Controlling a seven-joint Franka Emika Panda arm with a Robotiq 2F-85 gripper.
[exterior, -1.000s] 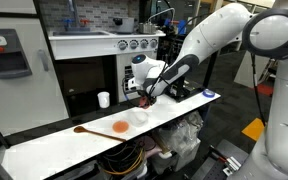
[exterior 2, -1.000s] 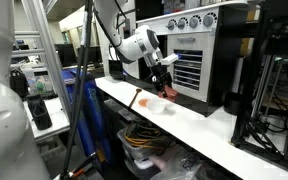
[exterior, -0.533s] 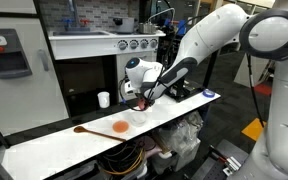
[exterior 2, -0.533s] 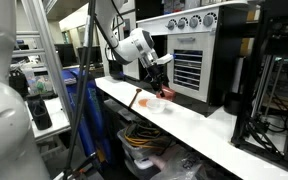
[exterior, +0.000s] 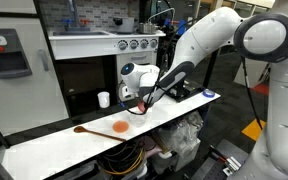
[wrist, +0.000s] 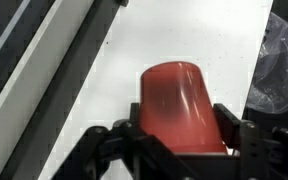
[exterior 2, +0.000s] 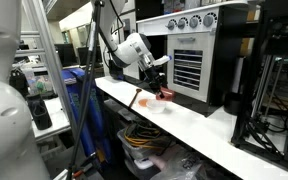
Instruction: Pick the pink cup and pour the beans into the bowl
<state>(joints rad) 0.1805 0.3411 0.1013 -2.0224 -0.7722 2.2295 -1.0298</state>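
A robot hand [wrist: 181, 130] is closed on the pink cup [wrist: 180, 95], its two dark fingers [wrist: 125, 135] pressed against opposite sides of it. In the wrist view the cup fills the lower middle of the picture, held above the white desk [wrist: 154, 40]. Only its smooth outer wall shows, and its lower end is cut off behind the hand. The beans cannot be seen in any view, and whether any remain in the cup cannot be told.

In an exterior view the hand [exterior: 138, 101] holds the cup [exterior: 140, 104] low over the desk [exterior: 54, 145], just above the bowl [exterior: 137, 116]. The bowl is white on white, partly covered by the hand, and hard to make out. This view shows a flat orange dish [exterior: 120, 127] just beside the bowl, a wooden spoon [exterior: 83, 130] next to the dish, and a white cup [exterior: 104, 99] standing apart near the back edge.

In an exterior view from the opposite end, the cup [exterior 2: 166, 94] is a small red spot under the hand. The dials on the appliance [exterior 2: 189, 22] behind are too small to read. The wrist view also shows crumpled clear plastic [wrist: 282, 60] past the desk edge.
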